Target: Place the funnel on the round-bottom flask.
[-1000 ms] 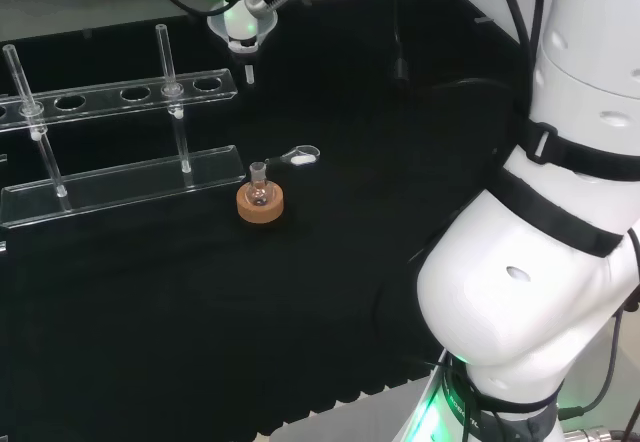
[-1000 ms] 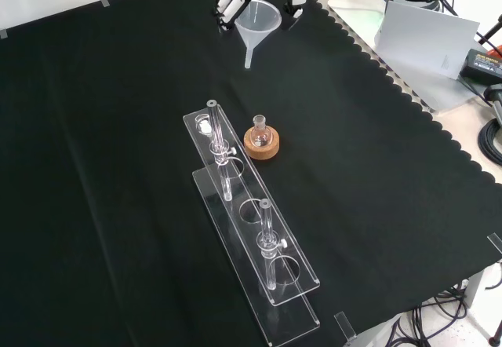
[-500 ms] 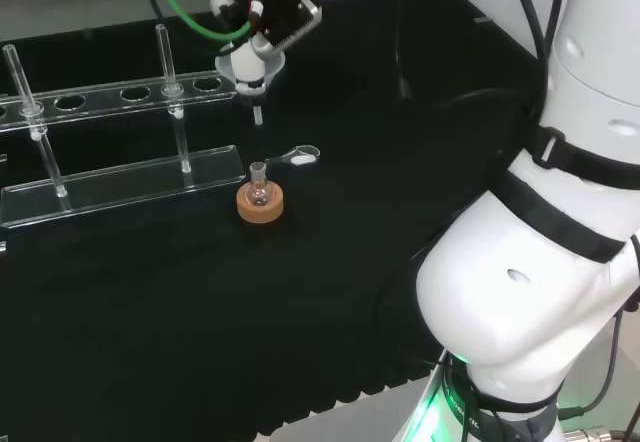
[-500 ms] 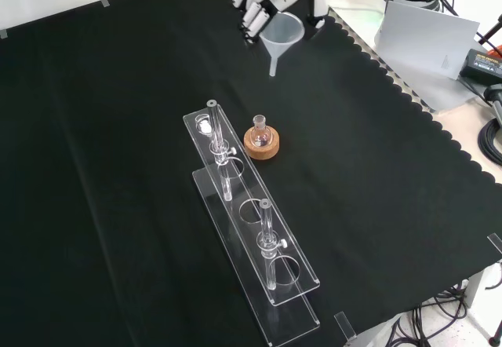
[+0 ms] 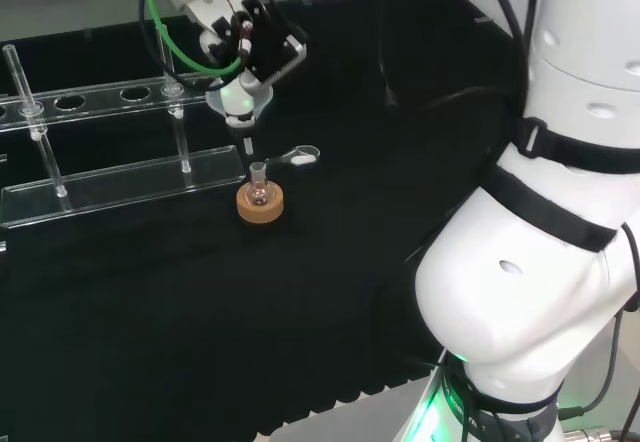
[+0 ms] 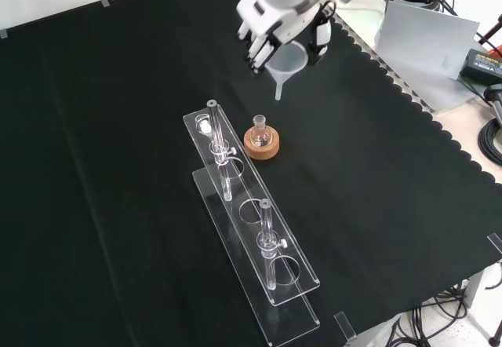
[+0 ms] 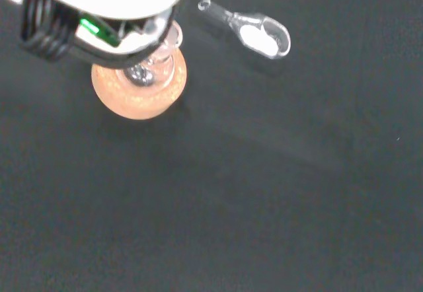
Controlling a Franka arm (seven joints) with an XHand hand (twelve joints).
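Observation:
A small round-bottom flask [image 5: 259, 188] stands upright in a cork ring [image 5: 260, 205] in the middle of the cloth; in the front view the flask [image 6: 260, 126] sits in its ring [image 6: 261, 145] beside the rack. The hand [image 5: 252, 46] holds a clear funnel [image 5: 238, 102] above the cloth, stem pointing down, its tip just above and beyond the flask's neck. In the front view the hand [image 6: 282, 16] is curled round the funnel [image 6: 287, 60], up and to the right of the flask. The wrist view looks down on the cork ring [image 7: 139, 92], partly hidden by the hand [image 7: 99, 1].
A clear test-tube rack [image 5: 120, 177] with two tubes stands left of the flask in the head view; in the front view the rack [image 6: 251, 221] runs toward the near edge. A clear scoop with white powder [image 5: 300, 154] lies just beyond the flask, and the scoop [image 7: 254, 31] is near the ring in the wrist view.
The hand has carried the funnel down from the far side of the cloth toward the flask; its stem now hangs close to the flask's neck. Flask, ring and rack have not moved.

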